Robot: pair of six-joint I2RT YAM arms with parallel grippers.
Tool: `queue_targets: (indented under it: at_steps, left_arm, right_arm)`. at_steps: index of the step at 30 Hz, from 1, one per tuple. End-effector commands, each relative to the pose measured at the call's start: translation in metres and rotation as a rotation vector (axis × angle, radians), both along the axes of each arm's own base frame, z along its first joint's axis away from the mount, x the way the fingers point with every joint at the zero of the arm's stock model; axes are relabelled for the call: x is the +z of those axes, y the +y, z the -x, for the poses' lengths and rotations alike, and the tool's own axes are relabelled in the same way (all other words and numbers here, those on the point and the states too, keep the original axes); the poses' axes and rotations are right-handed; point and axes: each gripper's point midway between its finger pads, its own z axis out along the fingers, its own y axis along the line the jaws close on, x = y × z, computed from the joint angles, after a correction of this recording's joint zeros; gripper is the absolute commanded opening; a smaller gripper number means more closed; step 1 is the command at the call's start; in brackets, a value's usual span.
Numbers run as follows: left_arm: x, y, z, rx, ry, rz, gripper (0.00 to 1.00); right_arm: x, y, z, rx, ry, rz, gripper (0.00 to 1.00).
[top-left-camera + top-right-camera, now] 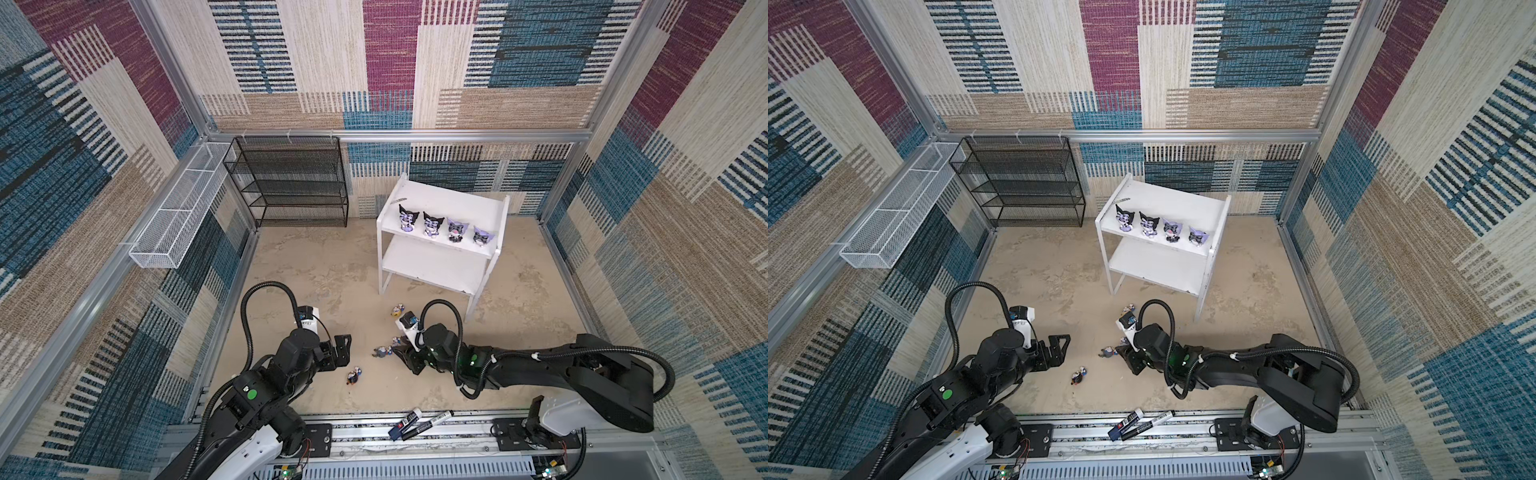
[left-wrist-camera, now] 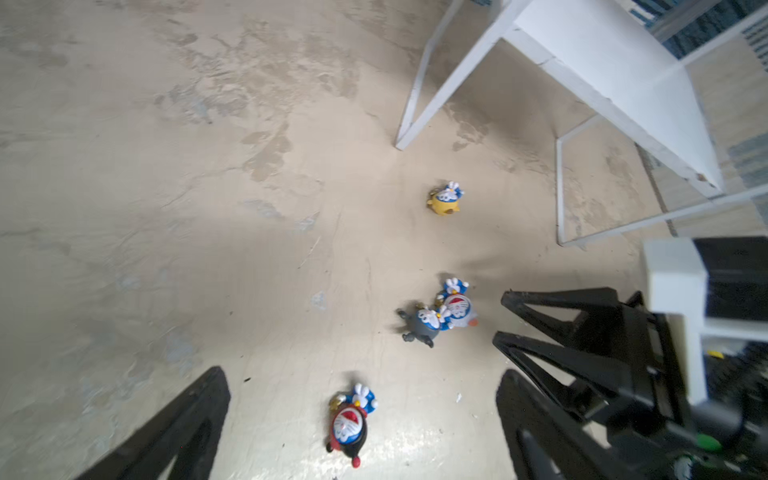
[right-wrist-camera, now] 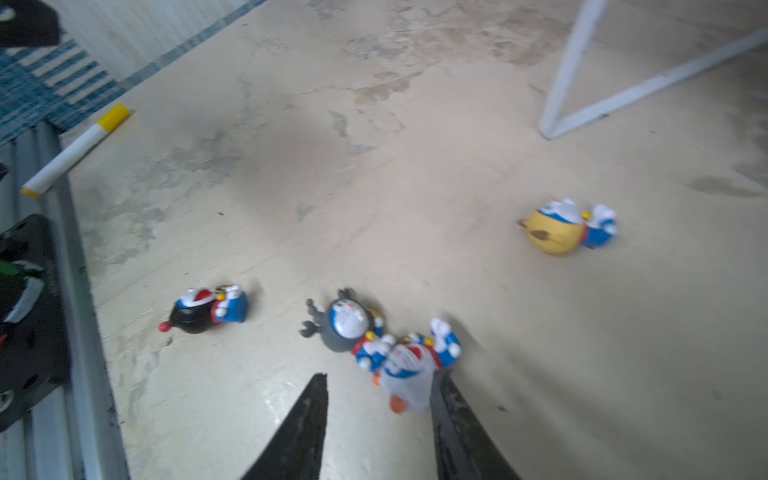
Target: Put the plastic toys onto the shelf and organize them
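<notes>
Four hooded figurines (image 1: pixel 433 224) (image 1: pixel 1148 224) stand in a row on the top tier of the shelf (image 1: pixel 440 193) (image 1: pixel 1167 198) in both top views. Four small figurines (image 1: pixel 354 376) (image 1: pixel 1079 376) are on the floor (image 1: pixel 316 266) in front of the shelf. The left gripper (image 1: pixel 343 347) (image 1: pixel 1061 347) hangs front-left of the shelf, jaws spread, nothing in it. The right gripper (image 1: pixel 400 353) (image 1: pixel 1121 353) is low in front of the shelf. In the left wrist view the left gripper (image 2: pixel 360 372) is wide apart and the black-hat figurine (image 2: pixel 349 424) lies farthest from the shelf. The grey-hat figurine (image 2: pixel 424 324) touches the white-hat figurine (image 2: pixel 457 307), and the yellow-hat figurine (image 2: pixel 444 199) is nearest the shelf leg. The right wrist view is blurry: the right gripper (image 3: pixel 379 376) has its jaws parted just short of the white-hat figurine (image 3: pixel 405 370), neither finger touching it, not clamped.
</notes>
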Motion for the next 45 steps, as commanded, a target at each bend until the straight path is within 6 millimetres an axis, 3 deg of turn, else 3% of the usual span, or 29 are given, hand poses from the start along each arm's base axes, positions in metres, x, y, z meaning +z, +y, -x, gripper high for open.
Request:
queue_targets:
  at_steps: [1, 7, 12, 20, 29, 35, 39, 45]
  left_arm:
    - [-0.002, 0.033, 0.004, 0.175, 0.021, -0.041, 0.99]
    - [0.021, 0.063, 0.012, 0.279, -0.036, -0.077, 0.99]
    - [0.038, 0.08, 0.021, 0.314, -0.088, -0.069, 0.99]
    - [0.042, 0.08, 0.024, 0.304, -0.097, -0.062, 0.99]
    - [0.034, 0.071, 0.021, 0.277, -0.068, -0.056, 0.99]
    - [0.021, 0.056, 0.018, 0.236, -0.019, -0.03, 0.99]
    - [0.005, 0.036, 0.017, 0.187, 0.048, 0.019, 0.99]
    - [-0.031, 0.01, 0.029, 0.146, 0.239, 0.107, 0.99]
  right_arm:
    - [0.012, 0.043, 0.02, 0.215, 0.025, -0.07, 0.33]
    - [-0.011, 0.095, 0.019, 0.323, 0.113, -0.028, 0.28]
    - [-0.051, 0.111, 0.01, 0.319, 0.179, 0.105, 0.24]
    - [-0.078, 0.101, 0.021, 0.347, 0.185, 0.271, 0.23]
    - [-0.081, 0.083, 0.063, 0.363, 0.202, 0.327, 0.22]
    - [-0.073, 0.094, 0.094, 0.4, 0.217, 0.297, 0.22]
    - [-0.071, 0.094, 0.092, 0.329, 0.236, 0.289, 0.22]
    - [-0.067, 0.073, 0.074, 0.171, 0.226, 0.307, 0.22]
